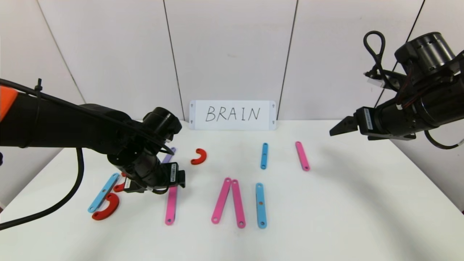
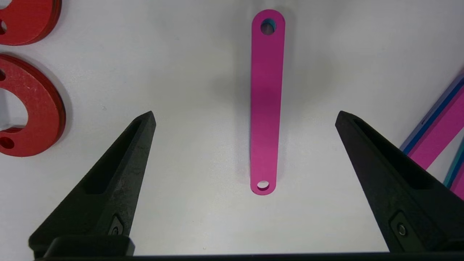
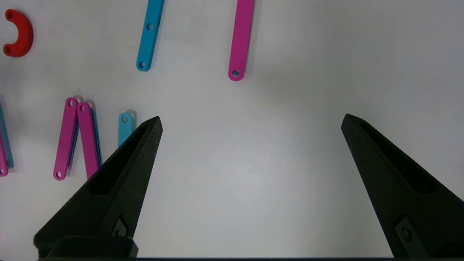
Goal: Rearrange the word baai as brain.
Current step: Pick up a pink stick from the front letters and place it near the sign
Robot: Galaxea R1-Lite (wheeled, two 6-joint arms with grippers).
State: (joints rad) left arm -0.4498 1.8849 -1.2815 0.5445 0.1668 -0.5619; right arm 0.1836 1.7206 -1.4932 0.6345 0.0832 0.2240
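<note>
The letter pieces lie flat on the white table [image 1: 362, 203]. At the left are a blue strip [image 1: 103, 192] and a red C-curve [image 1: 107, 207], with a second red curve [image 1: 119, 187] partly hidden by my left arm. My left gripper [image 1: 179, 179] is open and empty, low over the far end of a pink strip [image 1: 171, 204]. In the left wrist view the strip [image 2: 266, 101] lies between the open fingers of the gripper [image 2: 245, 115], untouched. A short purple strip [image 1: 168, 155] peeks out behind the wrist. My right gripper [image 1: 335, 129] hangs open and empty, high at the right.
A third red curve [image 1: 199, 156], two pink strips in an inverted V [image 1: 222, 200], a blue strip [image 1: 261, 205], another blue strip [image 1: 264, 156] and a pink strip [image 1: 302, 156] lie mid-table. The white BRAIN card [image 1: 232, 114] leans on the back wall.
</note>
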